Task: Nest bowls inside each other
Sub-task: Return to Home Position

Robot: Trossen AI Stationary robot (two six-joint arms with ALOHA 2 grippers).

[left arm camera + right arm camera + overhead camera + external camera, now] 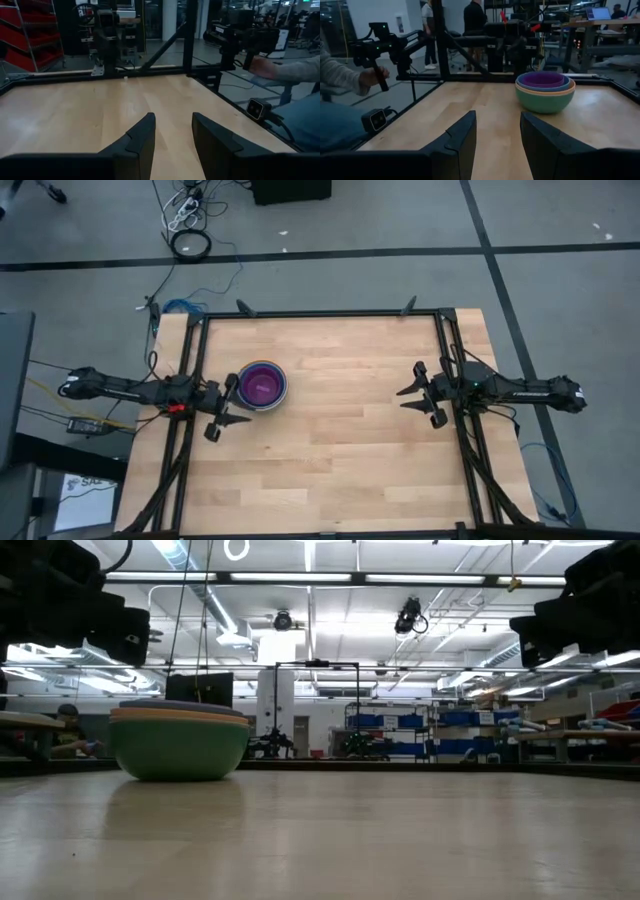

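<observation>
The bowls [263, 384] stand as one nested stack on the wooden table, left of centre. The low view shows the green outer bowl [178, 748] resting on its base. In the right wrist view the stack [545, 92] shows green outside, then orange, blue and purple at the top. My left gripper [232, 399] hovers open beside the stack, just to its left and near side. My right gripper [412, 393] is open at the table's right side, far from the stack. Both hold nothing.
A black frame [320, 313] runs along the table's far edge and both sides. Bare wood lies between the stack and my right gripper. Beyond the table a person's hand grips a handle [376, 75], and people stand farther back [472, 17].
</observation>
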